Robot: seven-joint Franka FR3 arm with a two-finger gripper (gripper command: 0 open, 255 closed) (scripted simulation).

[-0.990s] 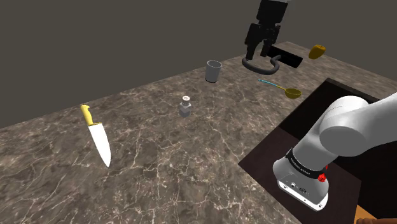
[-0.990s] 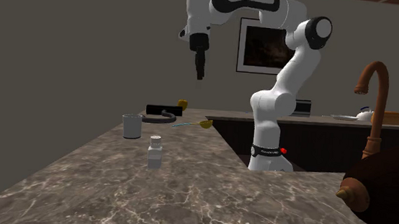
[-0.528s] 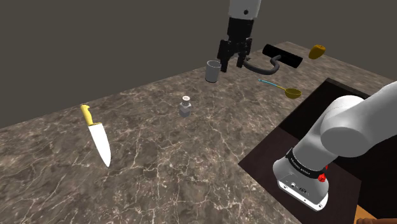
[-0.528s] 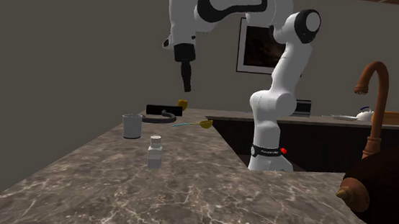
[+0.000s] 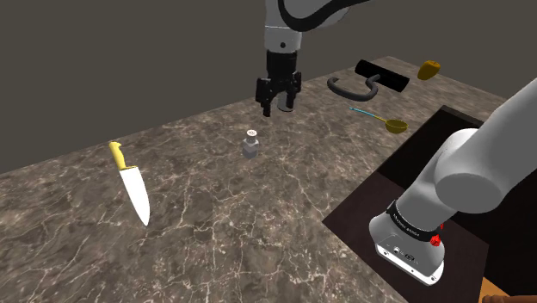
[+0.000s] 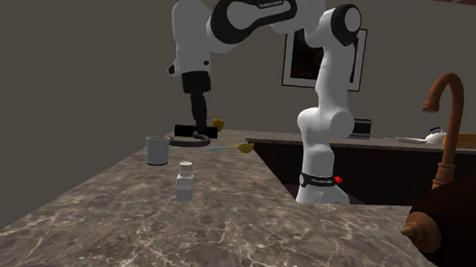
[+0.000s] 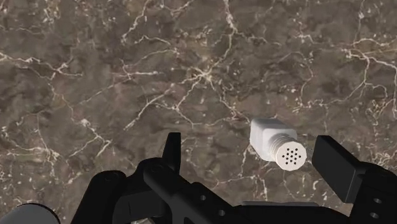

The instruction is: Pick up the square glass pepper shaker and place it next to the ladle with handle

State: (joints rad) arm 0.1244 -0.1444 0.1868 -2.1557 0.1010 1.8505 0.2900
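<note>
- Now the gripper hangs above the pepper shaker, its fingers spread wide and holding nothing.
- The pepper shaker stands upright on the marbled surface, with a grey cup near it.

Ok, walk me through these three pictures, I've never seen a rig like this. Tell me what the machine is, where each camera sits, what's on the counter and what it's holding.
The machine is a white robot arm on a stand, ending in a black two-finger gripper. One picture looks down from beside the stand, one looks along the counter from the side, and one comes from a camera on the hand itself. On the dark veined counter are a yellow-handled knife, a grey cup, a small white-capped shaker, a black curved tool and a yellow ladle. The fingers stand open with the shaker below them, untouched, so nothing is held.
</note>
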